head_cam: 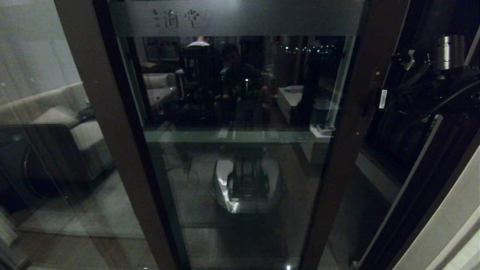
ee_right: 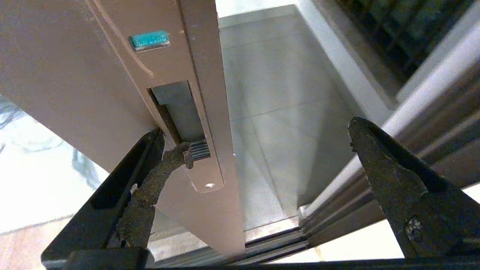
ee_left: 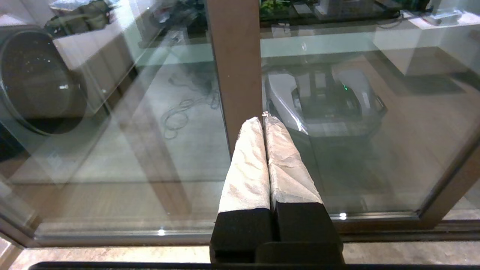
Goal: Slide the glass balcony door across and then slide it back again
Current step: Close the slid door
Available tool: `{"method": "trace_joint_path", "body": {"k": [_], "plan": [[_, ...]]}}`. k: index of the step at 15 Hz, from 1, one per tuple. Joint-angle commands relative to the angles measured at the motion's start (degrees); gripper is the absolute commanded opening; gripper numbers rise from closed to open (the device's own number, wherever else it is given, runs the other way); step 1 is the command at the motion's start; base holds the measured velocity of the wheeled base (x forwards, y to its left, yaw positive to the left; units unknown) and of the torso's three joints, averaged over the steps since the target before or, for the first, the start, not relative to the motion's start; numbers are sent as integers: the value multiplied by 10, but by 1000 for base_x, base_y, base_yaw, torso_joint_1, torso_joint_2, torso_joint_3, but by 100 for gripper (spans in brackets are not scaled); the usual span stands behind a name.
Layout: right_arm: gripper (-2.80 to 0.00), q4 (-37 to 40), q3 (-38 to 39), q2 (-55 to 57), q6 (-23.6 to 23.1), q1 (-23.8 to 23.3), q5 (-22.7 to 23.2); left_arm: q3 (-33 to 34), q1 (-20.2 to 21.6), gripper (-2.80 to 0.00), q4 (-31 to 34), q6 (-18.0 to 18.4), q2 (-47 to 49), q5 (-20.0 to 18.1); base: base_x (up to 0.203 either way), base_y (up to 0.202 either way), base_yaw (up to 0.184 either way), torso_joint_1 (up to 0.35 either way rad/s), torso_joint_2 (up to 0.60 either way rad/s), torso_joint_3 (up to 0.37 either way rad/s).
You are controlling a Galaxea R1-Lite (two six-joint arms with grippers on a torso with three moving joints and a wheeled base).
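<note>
The glass balcony door [head_cam: 240,168] fills the head view, its dark brown handle stile [head_cam: 347,123] on the right. My right arm [head_cam: 442,67] reaches in beside that stile from the upper right. In the right wrist view the right gripper [ee_right: 268,140] is open. One rough dark fingertip [ee_right: 180,155] rests at the lower end of the recessed handle slot [ee_right: 180,108]; the other finger [ee_right: 375,157] hangs free over the gap. My left gripper [ee_left: 263,118] is shut on nothing, its cloth-wrapped tips close to a plain brown stile [ee_left: 234,56].
Between the door's edge and the outer frame [ee_right: 412,123] a gap shows the tiled balcony floor [ee_right: 285,112] and the bottom track [ee_right: 270,243]. A dark barred window [ee_right: 393,30] lies beyond. A round drum [ee_left: 37,78] sits behind the left glass. A pale wall [head_cam: 450,225] is at right.
</note>
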Motion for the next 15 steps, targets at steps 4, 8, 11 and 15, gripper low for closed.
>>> {"method": "trace_joint_path", "body": {"k": [4,8,11,15], "plan": [[0,-15,25,-11,1,-18,5,1,0,-280,0,0,0,0,0,0,0,0,0,0],[0,-35,44,-21,1,-30,5,0,0,-280,0,0,0,-1,0,0,0,0,0,0],[0,-35,46,-26,1,-43,5,1,0,-280,0,0,0,0,0,0,0,0,0,0],[0,-37,55,-32,-10,-65,5,0,0,-280,0,0,0,-1,0,0,0,0,0,0]]}}
